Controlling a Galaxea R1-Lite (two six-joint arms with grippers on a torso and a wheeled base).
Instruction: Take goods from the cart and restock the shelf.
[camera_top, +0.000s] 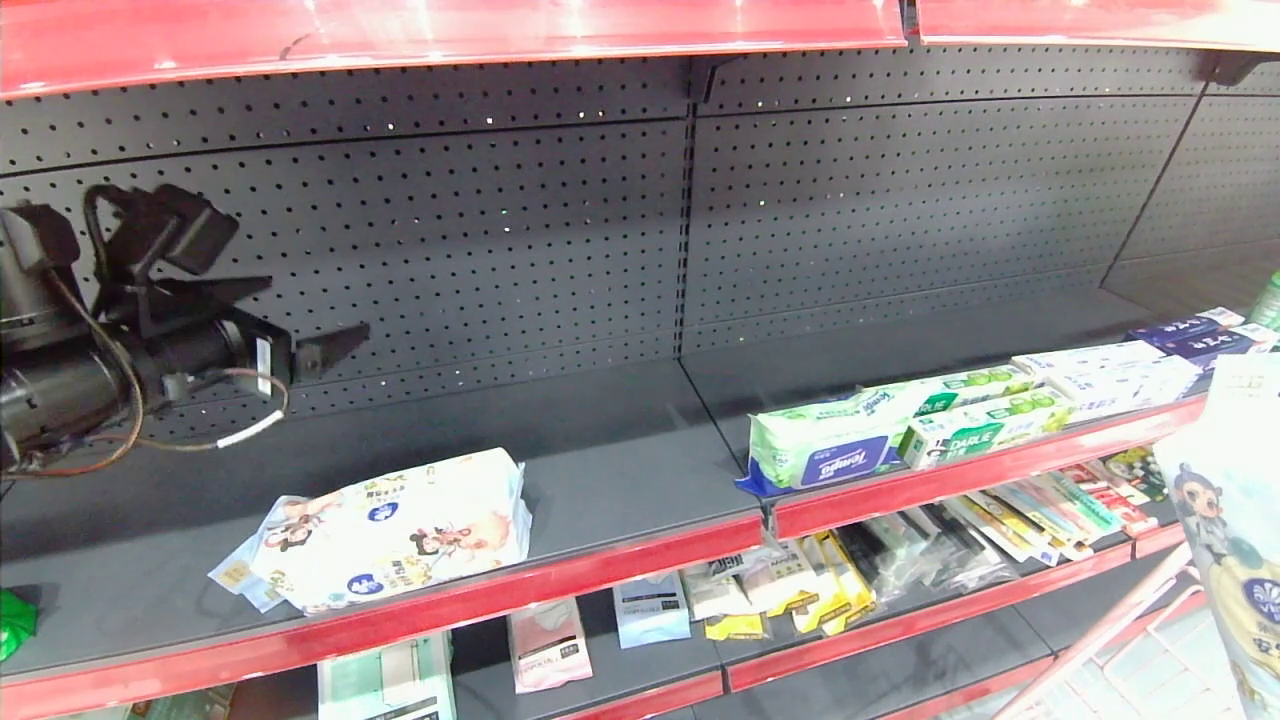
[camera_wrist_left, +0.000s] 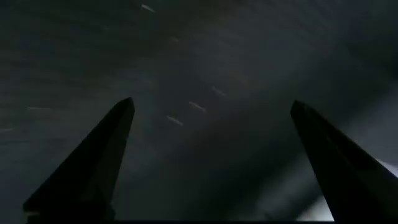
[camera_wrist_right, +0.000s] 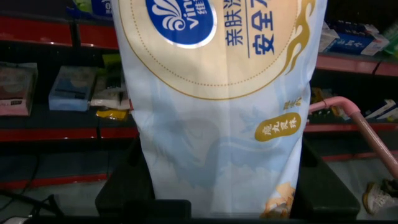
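Pack (camera_top: 1225, 530), white and blue with a cartoon figure, hangs upright in my right gripper (camera_wrist_right: 221, 168). It sits at the right edge of the head view, near the pink cart rail (camera_top: 1090, 640) and out in front of the shelf (camera_top: 620, 470). My right fingers (camera_wrist_right: 121, 183) pinch it from both sides. My left gripper (camera_wrist_left: 211, 102) hovers empty over the left part of the shelf, close to the pegboard (camera_top: 480, 230), its fingers spread wide.

To do this step well, I judge I should lift the pack over the red lip (camera_top: 560, 580). The bare board between the flat pack (camera_top: 390, 530) and the wipes (camera_top: 850, 445) looks like the spot. I would lower it until it rests and only then let go. It looks like a soft bag that may sag or tip, so laying it flat seems safer.

Head view gives me the free spot and the goods around it. Right wrist view gives me the grip itself, fingers on either side of the pack, with lower shelves behind. Left wrist view confirms the empty spread of that gripper
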